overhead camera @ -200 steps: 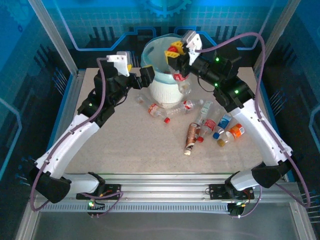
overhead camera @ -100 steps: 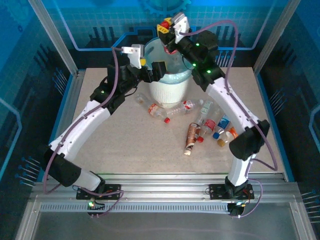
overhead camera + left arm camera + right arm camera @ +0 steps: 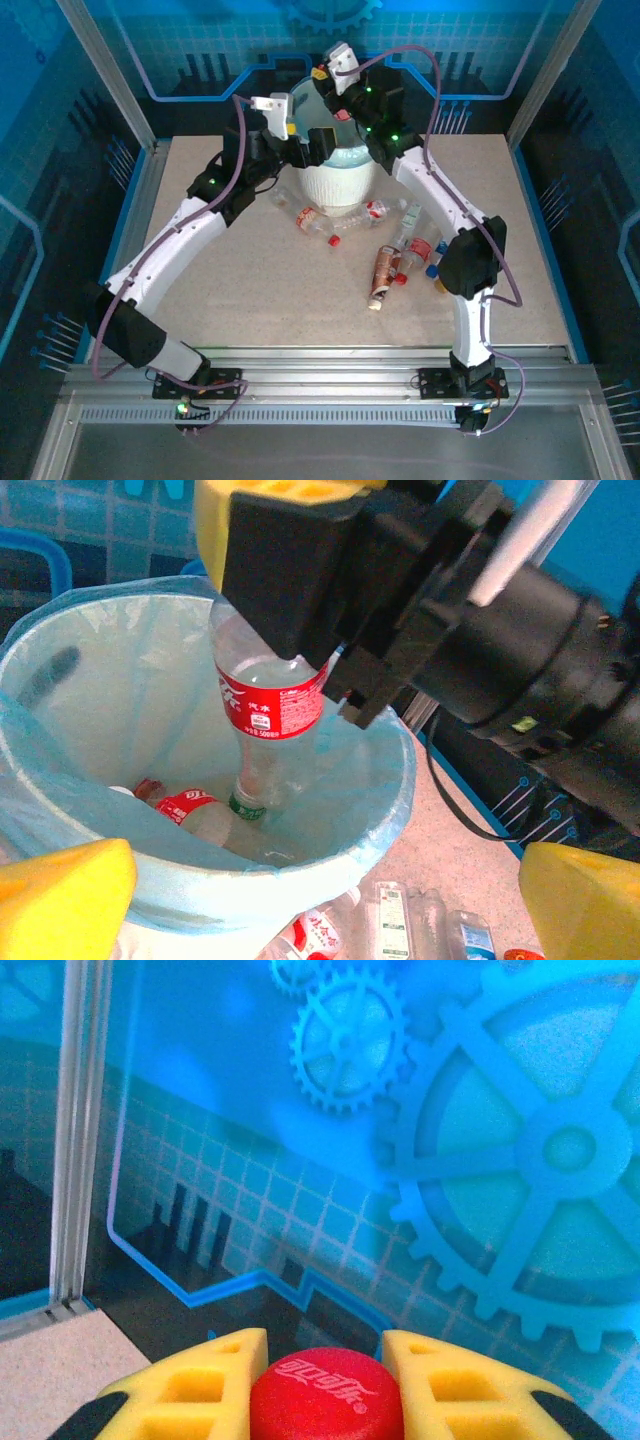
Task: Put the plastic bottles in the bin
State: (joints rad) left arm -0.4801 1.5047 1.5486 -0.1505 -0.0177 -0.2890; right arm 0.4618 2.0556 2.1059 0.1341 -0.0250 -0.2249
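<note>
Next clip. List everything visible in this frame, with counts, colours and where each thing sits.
bin: one, white ribbed with a light-blue liner, far middle of the table
held bottle: one, clear with a red label, hanging over the bin's mouth
bottles in the bin: at least one, red label, at the bottom
bottles on the table: seven, mostly clear, scattered in front of the bin; the right arm covers some
table: one, speckled beige
back panel: blue, gear pattern
left gripper: yellow fingers, open, empty, at the bin
right gripper: yellow fingers, shut on the held bottle, red cap between them
</note>
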